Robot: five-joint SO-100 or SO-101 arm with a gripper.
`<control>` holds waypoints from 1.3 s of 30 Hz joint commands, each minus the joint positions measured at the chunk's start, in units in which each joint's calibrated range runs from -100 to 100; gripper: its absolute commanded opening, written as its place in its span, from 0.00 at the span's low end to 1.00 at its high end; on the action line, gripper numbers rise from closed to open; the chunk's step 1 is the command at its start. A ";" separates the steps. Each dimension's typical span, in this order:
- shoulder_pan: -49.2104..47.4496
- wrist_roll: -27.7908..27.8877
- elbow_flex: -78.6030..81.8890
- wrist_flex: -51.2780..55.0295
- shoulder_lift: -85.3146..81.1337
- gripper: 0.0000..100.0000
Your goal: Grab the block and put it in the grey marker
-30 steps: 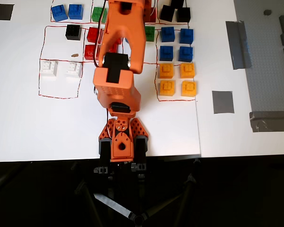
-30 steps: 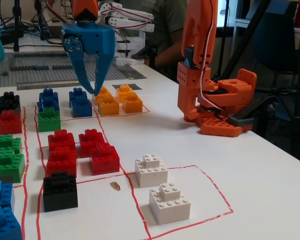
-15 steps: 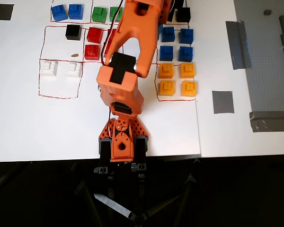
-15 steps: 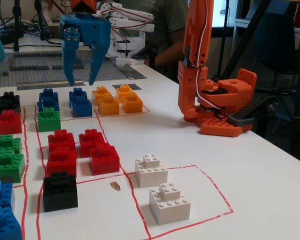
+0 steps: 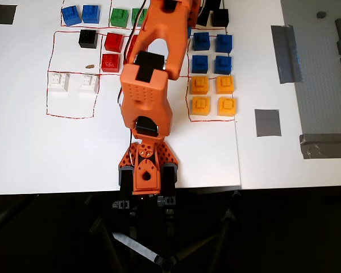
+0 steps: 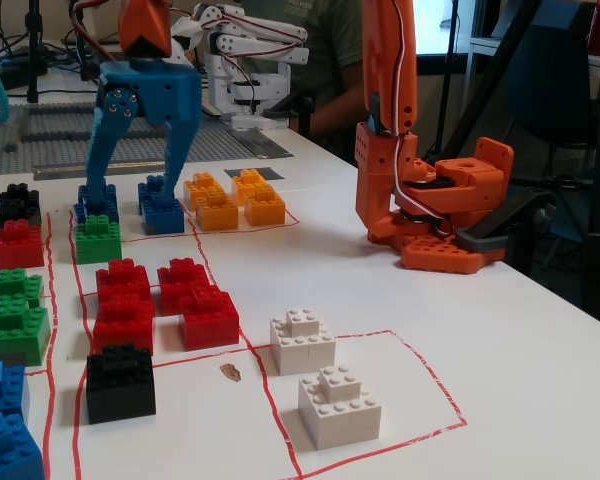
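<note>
In the fixed view my blue gripper (image 6: 130, 195) hangs open and empty, low over the table, its fingers (image 6: 173, 150) spread wide. A green block (image 6: 98, 238) sits just in front of the left finger, apart from it. Two more green blocks (image 6: 15, 330) lie at the left edge; in the overhead view green blocks (image 5: 119, 17) show at the top. There the orange arm (image 5: 145, 85) reaches past the top edge and the gripper is out of view. The grey marker (image 5: 267, 122) is a small square patch at the right, with nothing on it.
Blue bricks (image 6: 162, 212) stand right behind the gripper, and orange-yellow bricks to the right of it. Red (image 6: 125, 320), black (image 6: 120, 382) and white bricks (image 6: 302, 340) fill the red-lined areas. Long grey tape strips (image 5: 286, 54) and a grey baseplate (image 5: 324, 85) lie at the right.
</note>
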 commanded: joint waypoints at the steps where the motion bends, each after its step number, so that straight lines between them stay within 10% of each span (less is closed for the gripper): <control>1: -1.77 -1.32 -6.61 -0.48 -2.75 0.27; 39: -1.60 -1.42 -20.14 -4.07 13.74 0.28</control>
